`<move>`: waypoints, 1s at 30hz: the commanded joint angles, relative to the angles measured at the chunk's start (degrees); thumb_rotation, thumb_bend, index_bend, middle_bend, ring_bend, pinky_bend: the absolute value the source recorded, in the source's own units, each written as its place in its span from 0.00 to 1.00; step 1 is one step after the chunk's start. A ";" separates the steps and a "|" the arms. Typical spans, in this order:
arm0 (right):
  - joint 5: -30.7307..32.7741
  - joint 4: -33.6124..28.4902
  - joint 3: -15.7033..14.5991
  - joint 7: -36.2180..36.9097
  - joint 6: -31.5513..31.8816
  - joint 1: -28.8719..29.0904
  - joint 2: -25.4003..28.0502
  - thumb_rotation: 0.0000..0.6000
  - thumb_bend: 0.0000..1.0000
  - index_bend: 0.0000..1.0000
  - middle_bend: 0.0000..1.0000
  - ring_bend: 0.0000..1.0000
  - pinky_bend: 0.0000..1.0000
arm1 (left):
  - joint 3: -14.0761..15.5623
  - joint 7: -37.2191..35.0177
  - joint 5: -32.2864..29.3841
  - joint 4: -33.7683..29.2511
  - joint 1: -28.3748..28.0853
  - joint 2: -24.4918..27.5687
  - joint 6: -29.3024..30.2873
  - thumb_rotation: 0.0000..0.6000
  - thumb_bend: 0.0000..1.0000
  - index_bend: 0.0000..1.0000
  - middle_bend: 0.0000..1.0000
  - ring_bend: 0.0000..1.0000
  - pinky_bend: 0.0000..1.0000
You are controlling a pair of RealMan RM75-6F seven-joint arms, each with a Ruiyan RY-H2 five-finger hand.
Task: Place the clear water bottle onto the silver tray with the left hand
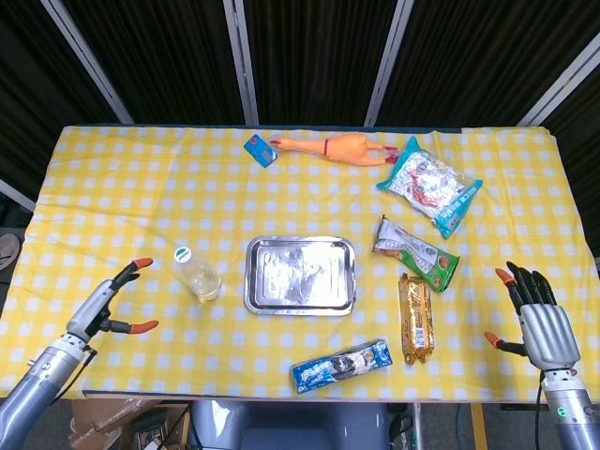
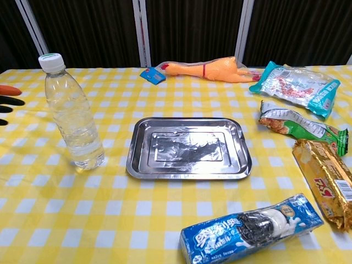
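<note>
The clear water bottle (image 1: 198, 276) (image 2: 72, 114) with a white and green cap stands upright on the yellow checked cloth, just left of the silver tray (image 1: 300, 276) (image 2: 188, 148), which holds nothing. My left hand (image 1: 105, 304) hovers open to the left of the bottle, apart from it, fingers spread toward it. Only its fingertips (image 2: 7, 101) show at the left edge of the chest view. My right hand (image 1: 538, 317) is open at the table's right front corner, far from both.
A rubber chicken (image 1: 336, 148) and a blue tag (image 1: 259, 150) lie at the back. Snack packs lie right of the tray: a teal bag (image 1: 429, 186), a green pack (image 1: 416, 250), a gold biscuit pack (image 1: 415, 317). A blue cookie pack (image 1: 340, 365) lies in front.
</note>
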 commanded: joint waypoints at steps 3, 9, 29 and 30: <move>-0.19 -0.23 -0.07 0.82 -0.03 0.00 0.29 1.00 0.05 0.11 0.00 0.04 0.00 | -3.05 4.63 -5.03 0.78 -3.05 -5.87 -1.42 1.00 0.15 0.09 0.07 0.00 0.08; -0.24 -0.35 -0.12 1.67 -0.20 0.02 0.59 1.00 0.05 0.11 0.00 0.04 0.00 | -4.15 8.37 -7.96 1.04 -3.05 -8.90 0.32 1.00 0.15 0.09 0.08 0.00 0.08; -0.27 -0.42 -0.16 2.48 -0.37 0.02 0.94 1.00 0.05 0.11 0.00 0.04 0.00 | -6.83 20.46 -15.61 3.27 -6.02 -18.00 0.51 1.00 0.26 0.21 0.20 0.00 0.08; -0.29 -0.44 -0.16 2.49 -0.37 0.03 0.95 1.00 0.05 0.11 0.00 0.04 0.00 | -6.84 20.87 -15.64 3.38 -5.98 -18.27 0.80 1.00 0.26 0.22 0.20 0.00 0.08</move>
